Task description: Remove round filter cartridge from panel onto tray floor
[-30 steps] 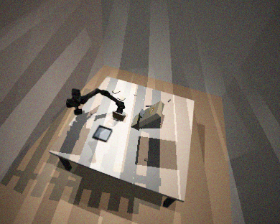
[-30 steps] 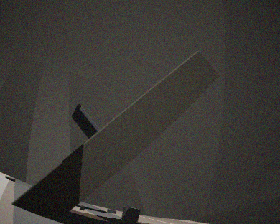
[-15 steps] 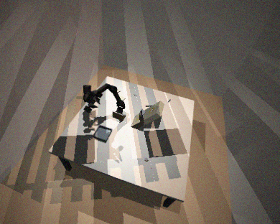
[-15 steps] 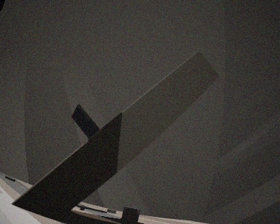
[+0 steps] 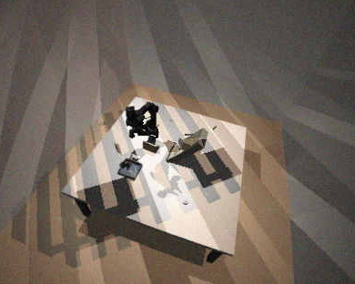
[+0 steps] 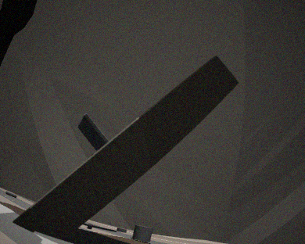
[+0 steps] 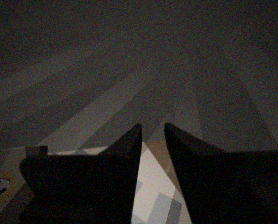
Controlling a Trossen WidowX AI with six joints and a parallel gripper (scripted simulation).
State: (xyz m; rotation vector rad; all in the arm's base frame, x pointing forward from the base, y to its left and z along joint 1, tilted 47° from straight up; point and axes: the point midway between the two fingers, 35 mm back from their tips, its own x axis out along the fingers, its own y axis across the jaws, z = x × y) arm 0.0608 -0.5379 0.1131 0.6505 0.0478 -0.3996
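Two dark fingers of the hand (image 7: 152, 132) stand narrowly apart around nothing but air, pointing out past the tabletop (image 5: 207, 207) edge. Bare room lies along the near side. The tilted service panel (image 5: 188, 145) sits well apart from the arm (image 5: 140, 118); the cartridge is too small to make out.

arm (image 5: 140, 116): folded, upright | claw (image 7: 152, 134): fingers near together, gripping nothing
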